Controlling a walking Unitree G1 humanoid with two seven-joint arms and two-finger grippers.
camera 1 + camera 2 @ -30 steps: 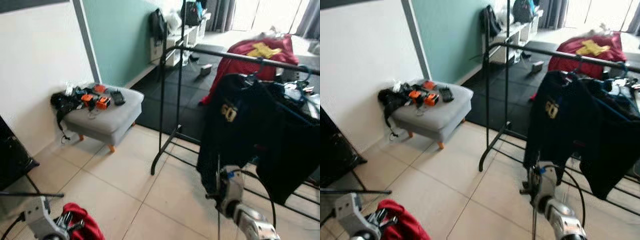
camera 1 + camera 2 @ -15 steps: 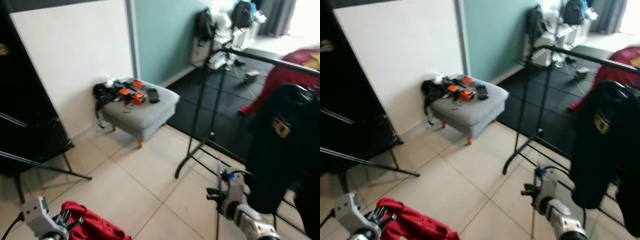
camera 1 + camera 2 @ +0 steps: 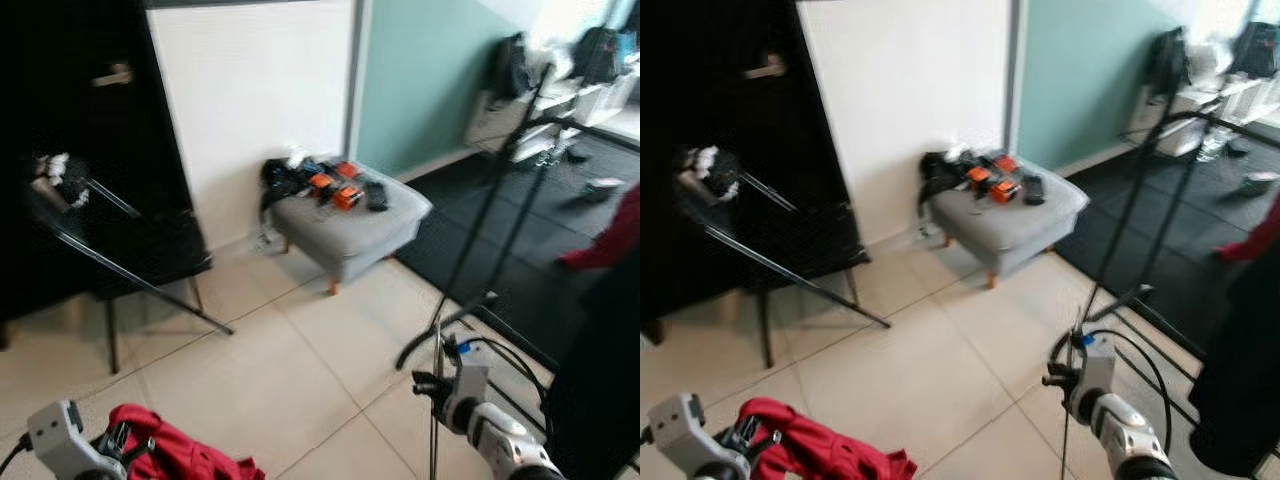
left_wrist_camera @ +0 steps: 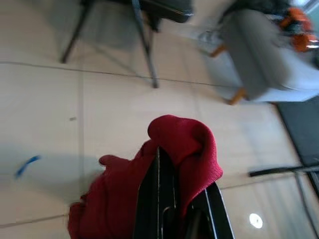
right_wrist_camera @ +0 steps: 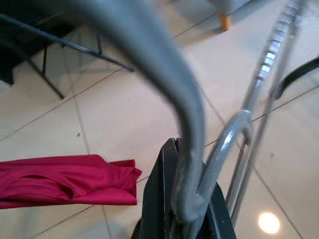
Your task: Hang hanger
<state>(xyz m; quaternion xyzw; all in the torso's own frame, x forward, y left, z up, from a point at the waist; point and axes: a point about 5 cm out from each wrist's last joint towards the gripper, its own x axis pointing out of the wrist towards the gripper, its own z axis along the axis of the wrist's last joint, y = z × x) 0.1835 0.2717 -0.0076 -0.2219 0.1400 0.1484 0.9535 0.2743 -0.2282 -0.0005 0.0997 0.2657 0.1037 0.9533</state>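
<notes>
Hanger (image 5: 189, 149) gripped over beige tiled floor (image 3: 280, 370).

hanger (image 5: 189, 149): grey, smooth curved body with a metal hook, clamped between the right gripper's (image 5: 187, 209) black fingers, held above the tiled floor | red garment (image 4: 164, 189): crumpled, bunched around the left gripper's (image 4: 172, 209) closed fingers, trailing low

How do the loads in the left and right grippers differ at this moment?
The left gripper is shut on a soft, crumpled red garment; the right gripper is shut on a rigid grey hanger with a metal hook. The garment droops towards the floor; the hanger stands up. Both are pinched between black fingers.
</notes>
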